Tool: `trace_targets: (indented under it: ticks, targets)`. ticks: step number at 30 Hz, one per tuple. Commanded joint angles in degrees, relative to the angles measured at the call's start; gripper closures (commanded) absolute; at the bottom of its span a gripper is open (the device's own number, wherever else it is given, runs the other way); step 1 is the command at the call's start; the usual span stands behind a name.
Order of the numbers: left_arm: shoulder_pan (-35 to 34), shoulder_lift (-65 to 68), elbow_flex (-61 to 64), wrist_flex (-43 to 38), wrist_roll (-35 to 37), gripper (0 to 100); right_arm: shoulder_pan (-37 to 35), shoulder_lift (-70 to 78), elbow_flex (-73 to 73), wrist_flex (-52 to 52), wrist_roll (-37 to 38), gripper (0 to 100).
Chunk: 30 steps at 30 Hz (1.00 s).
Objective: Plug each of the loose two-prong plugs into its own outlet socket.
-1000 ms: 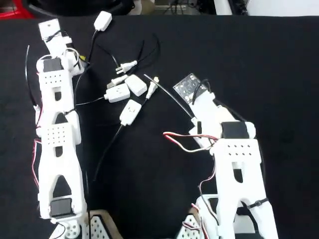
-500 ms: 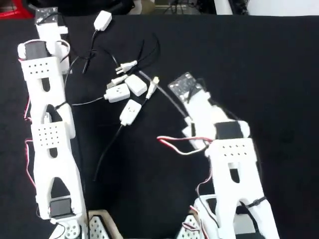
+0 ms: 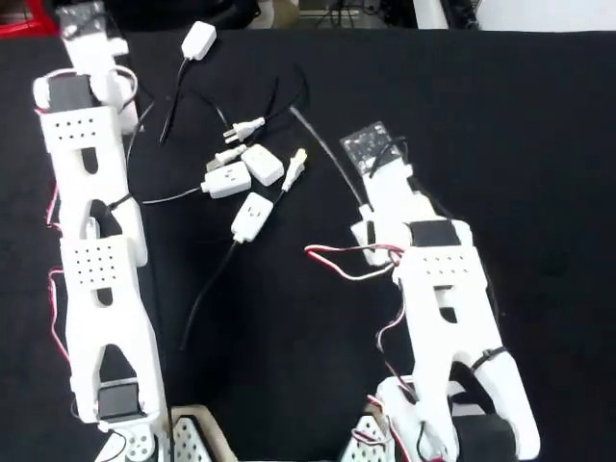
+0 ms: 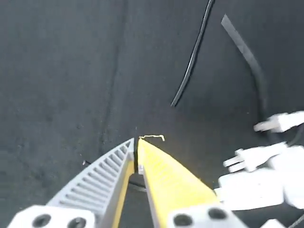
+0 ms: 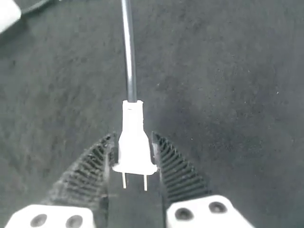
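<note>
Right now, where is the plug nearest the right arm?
In the right wrist view, the plug is clamped in the right gripper, prongs toward the camera, its black cord running away.

We see the white plastic outlet blocks (image 4: 259, 187) blurred and cut by the left wrist view's edge; a clipped white shape (image 5: 5, 14) we cannot identify.

White two-prong plug (image 5: 135, 147), pinched in right end effector (image 5: 134, 137), prongs toward camera, black cord (image 5: 127, 52) stretched over black cloth (image 5: 228, 71)
</note>
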Motion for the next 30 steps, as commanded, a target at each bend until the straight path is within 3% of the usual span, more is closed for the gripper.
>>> trace_targets:
  ticks: [1,4,7,13,15,21,30]
  targets:
    - [1.2,-10.2,-2.3,0.1,2.4,97,-0.6,0.7,-2.6,-3.9,-5.5,98.8]
    - [1.4,-16.2,-2.3,0.3,4.8,97,-2.1,2.4,3.6,-10.7,-11.8,98.8]
    - [0.7,-22.9,-1.2,0.4,4.8,97,-1.4,2.2,8.0,-15.8,-13.3,98.8]
    - [3.0,-38.2,14.3,0.4,1.2,97,-1.4,1.1,15.3,-29.0,-12.2,98.8]
    - [5.0,-46.1,21.1,0.4,1.2,97,-1.1,1.5,15.1,-29.0,-12.4,98.8]
    - [8.0,-81.3,57.5,0.2,0.8,97,-1.1,1.5,15.4,-26.5,-12.7,98.8]
    - [7.7,-143.6,118.2,-5.2,-6.4,97,-1.1,-0.1,16.1,-23.7,-12.7,98.8]
